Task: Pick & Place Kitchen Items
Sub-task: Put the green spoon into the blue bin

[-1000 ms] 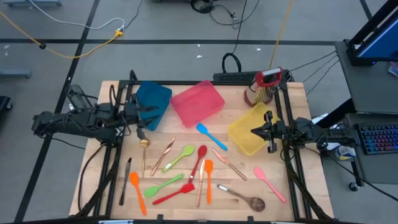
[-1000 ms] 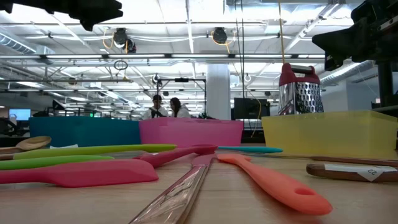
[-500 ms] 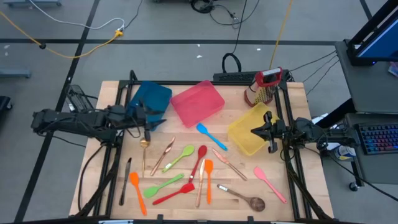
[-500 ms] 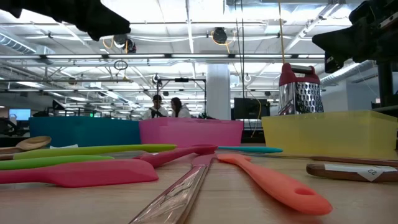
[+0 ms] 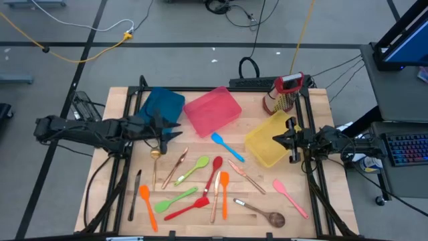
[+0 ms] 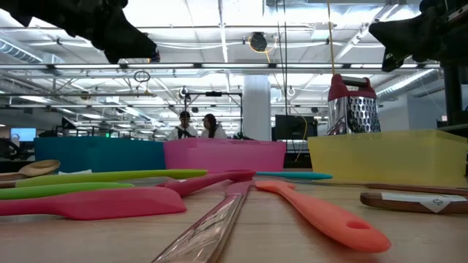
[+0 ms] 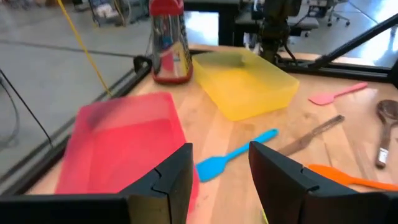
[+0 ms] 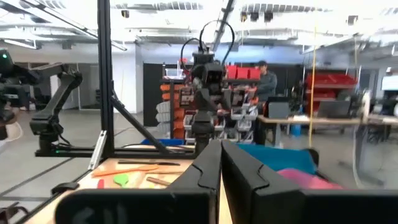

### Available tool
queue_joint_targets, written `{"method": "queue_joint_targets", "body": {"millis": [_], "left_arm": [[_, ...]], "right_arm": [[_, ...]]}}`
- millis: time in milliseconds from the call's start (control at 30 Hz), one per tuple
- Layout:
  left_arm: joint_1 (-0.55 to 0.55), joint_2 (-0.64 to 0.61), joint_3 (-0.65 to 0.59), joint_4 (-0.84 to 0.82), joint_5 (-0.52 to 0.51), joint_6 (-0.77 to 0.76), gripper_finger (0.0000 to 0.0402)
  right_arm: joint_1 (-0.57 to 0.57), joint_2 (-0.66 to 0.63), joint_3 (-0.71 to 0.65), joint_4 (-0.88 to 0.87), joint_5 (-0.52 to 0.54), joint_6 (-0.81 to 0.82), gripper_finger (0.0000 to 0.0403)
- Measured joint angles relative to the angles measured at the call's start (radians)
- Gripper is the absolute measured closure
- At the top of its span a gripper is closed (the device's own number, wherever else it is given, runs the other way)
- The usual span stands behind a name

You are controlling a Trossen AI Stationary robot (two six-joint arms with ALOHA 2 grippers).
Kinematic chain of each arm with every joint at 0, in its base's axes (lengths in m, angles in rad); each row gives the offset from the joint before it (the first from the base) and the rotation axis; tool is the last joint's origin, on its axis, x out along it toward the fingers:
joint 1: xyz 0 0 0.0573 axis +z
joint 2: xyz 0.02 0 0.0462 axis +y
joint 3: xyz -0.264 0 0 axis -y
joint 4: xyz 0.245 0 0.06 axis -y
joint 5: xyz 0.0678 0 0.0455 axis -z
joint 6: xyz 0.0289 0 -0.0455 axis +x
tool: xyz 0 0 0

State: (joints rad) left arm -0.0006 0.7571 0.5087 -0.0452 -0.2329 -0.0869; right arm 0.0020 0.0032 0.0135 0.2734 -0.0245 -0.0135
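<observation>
Reaching over the tabletop (image 5: 120, 201), the left gripper (image 5: 168, 132) hangs between the blue bin (image 5: 162, 109) and the pink bin (image 5: 212, 111) with its fingers (image 7: 163, 184) apart and nothing between them; just below it in the high view lies a copper spoon (image 5: 155, 159). The right gripper (image 5: 275, 140) waits above the yellow bin (image 5: 267, 139), fingers (image 8: 205, 168) pressed together and empty. The kitchen items (image 5: 207, 182) are scattered loose over the near half of the tabletop, in front of the three bins: a light blue spatula (image 5: 226, 146) nearest the pink bin, green spoons (image 5: 192, 169), a red spoon (image 5: 213, 171), orange spatulas (image 5: 224, 191), a pink spatula (image 5: 289, 196), a wooden spoon (image 5: 264, 213) and a black knife (image 5: 136, 191). A red-topped grater (image 5: 283, 93) stands upright behind the yellow bin. Two people (image 6: 196, 126) appear far off in the room beyond.
</observation>
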Motion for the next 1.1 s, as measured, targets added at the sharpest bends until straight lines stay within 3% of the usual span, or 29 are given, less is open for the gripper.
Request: {"method": "queue_joint_targets", "body": {"millis": [267, 467, 667, 867, 1100], "left_arm": [[0.0, 0.048, 0.0, -0.014, 0.023, -0.08, 0.0238], [-0.021, 0.11, 0.0, -0.033, 0.103, -0.197, 0.0238], [-0.096, 0.207, 0.0, -0.024, 0.094, -0.252, 0.0238], [-0.19, 0.295, 0.0, 0.002, -0.033, -0.29, 0.0238], [-0.281, 0.434, 0.0, 0.174, -0.065, -0.314, 0.0238]], "right_arm": [[0.0, 0.0, 0.0, 0.023, 0.001, -0.072, 0.0394], [0.0, 0.003, 0.0, 0.098, 0.007, -0.113, 0.0387], [-0.001, 0.006, 0.0, 0.123, 0.177, -0.179, 0.0381], [0.0, 0.018, 0.0, 0.167, 0.207, -0.183, 0.0385], [0.0, 0.078, 0.0, 0.246, 0.207, -0.183, 0.0322]]}}
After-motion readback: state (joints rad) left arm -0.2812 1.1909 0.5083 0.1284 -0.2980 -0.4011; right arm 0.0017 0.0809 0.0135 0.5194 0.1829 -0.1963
